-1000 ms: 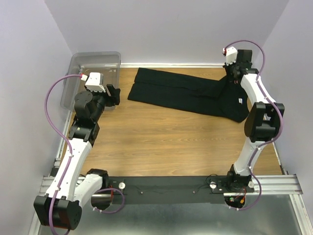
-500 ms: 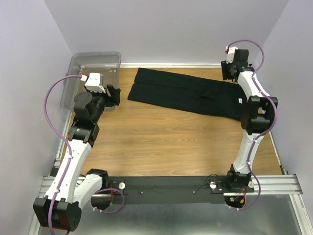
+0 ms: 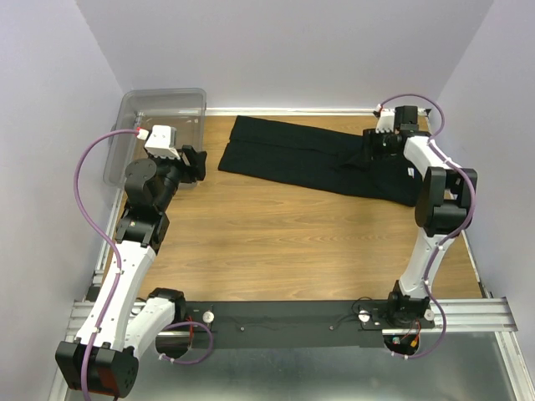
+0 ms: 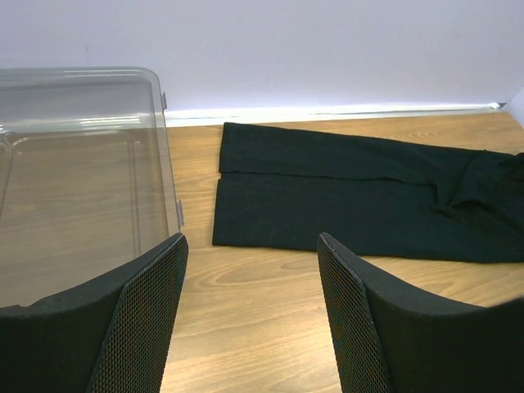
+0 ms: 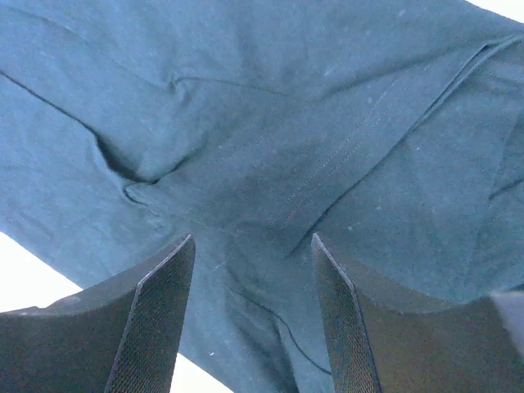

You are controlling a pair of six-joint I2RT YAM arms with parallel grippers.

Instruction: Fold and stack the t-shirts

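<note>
Folding looks half done: trousers lie as a long strip, nothing stacked, left gripper [image 4: 251, 246] and right gripper [image 5: 251, 241] both spread, empty.

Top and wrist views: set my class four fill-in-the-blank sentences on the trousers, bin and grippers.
The trousers are ___ in colour.
The bin holds ___.
The right gripper, open, hangs over the ___.
The left gripper is ___, gripping nothing.
Missing words: black; nothing; trousers; open.
</note>
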